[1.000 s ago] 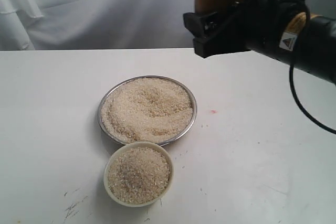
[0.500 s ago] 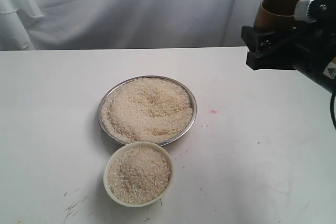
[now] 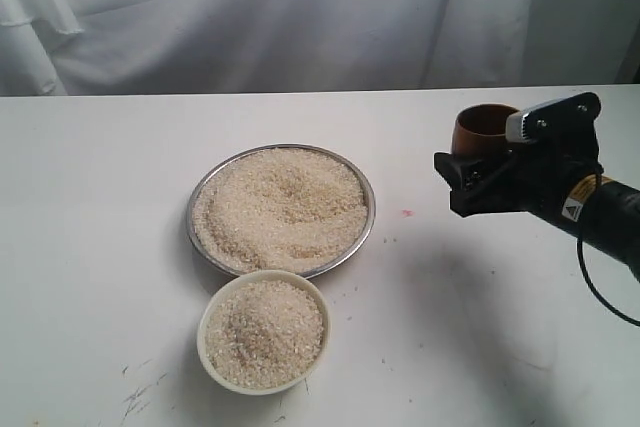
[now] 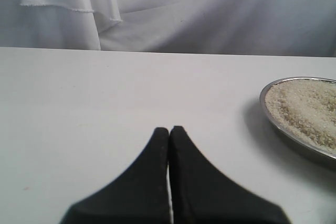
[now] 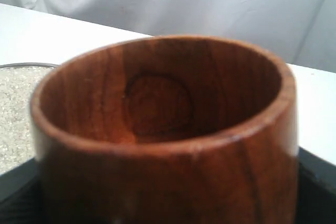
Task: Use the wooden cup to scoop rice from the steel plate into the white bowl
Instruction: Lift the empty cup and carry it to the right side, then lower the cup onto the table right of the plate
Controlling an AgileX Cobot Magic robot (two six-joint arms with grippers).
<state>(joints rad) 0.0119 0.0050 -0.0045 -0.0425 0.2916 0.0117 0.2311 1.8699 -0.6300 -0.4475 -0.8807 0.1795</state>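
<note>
The steel plate (image 3: 197, 209) sits mid-table, heaped with rice (image 3: 282, 202). Just in front of it the white bowl (image 3: 204, 337) holds more rice (image 3: 265, 335). Right of the plate, low over the table, my right gripper (image 3: 478, 161) is shut on the wooden cup (image 3: 482, 127). The right wrist view looks into the upright cup (image 5: 168, 129), which is empty, with black fingers (image 5: 316, 182) at its sides and the plate's rim (image 5: 23, 65) beyond. My left gripper (image 4: 169, 129) is shut on nothing over bare table, with the plate (image 4: 262, 100) to one side. It is out of the exterior view.
A white cloth backdrop (image 3: 250, 17) hangs behind the table's far edge. A small red mark (image 3: 405, 213) lies between the plate and the cup. Dark scuffs (image 3: 140, 392) mark the table near the front left.
My right gripper has carried the cup from high above the table rightward, then down to a low spot right of the plate. Plate and bowl have not moved.
</note>
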